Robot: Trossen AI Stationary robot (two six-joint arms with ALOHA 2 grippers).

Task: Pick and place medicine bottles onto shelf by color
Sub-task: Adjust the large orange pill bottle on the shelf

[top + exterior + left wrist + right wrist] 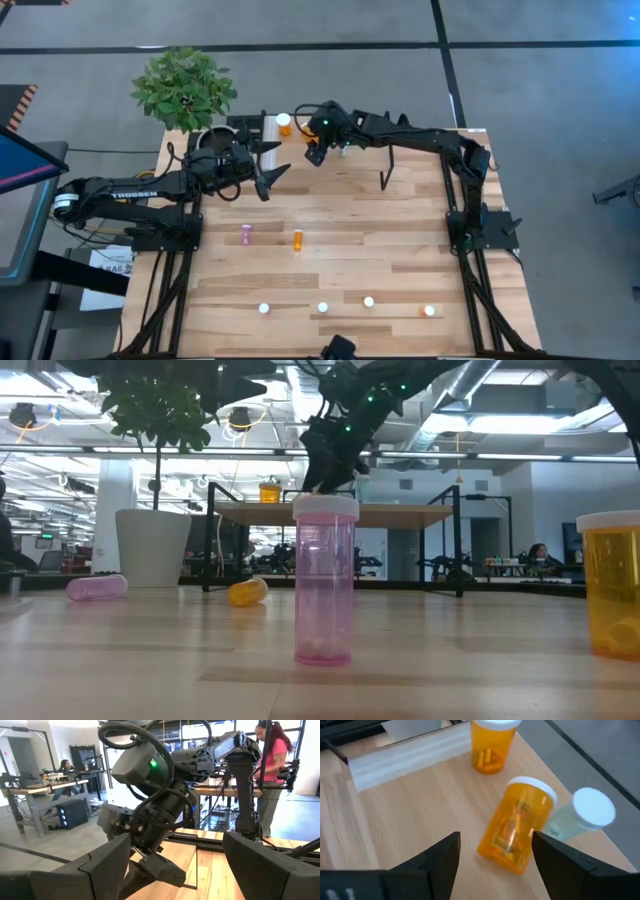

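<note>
The shelf [415,805] stands at the table's far side, its wood top also in the high view [345,168]. On it are an orange bottle [492,745] standing at the back, a second orange bottle [517,827] and a pale teal bottle [580,817] beside it. My right gripper [495,860] hovers open over the shelf [315,150], its fingers either side of the second orange bottle, which lies on its side on the shelf; I cannot tell if a finger touches it. My left gripper [270,175] waits open at the shelf's left end.
On the table lie a pink bottle [246,234] and an orange one [297,239]. Near the front edge stand several more, among them a pink bottle [324,580] and an orange one [612,585]. A potted plant [185,90] is at the far left corner.
</note>
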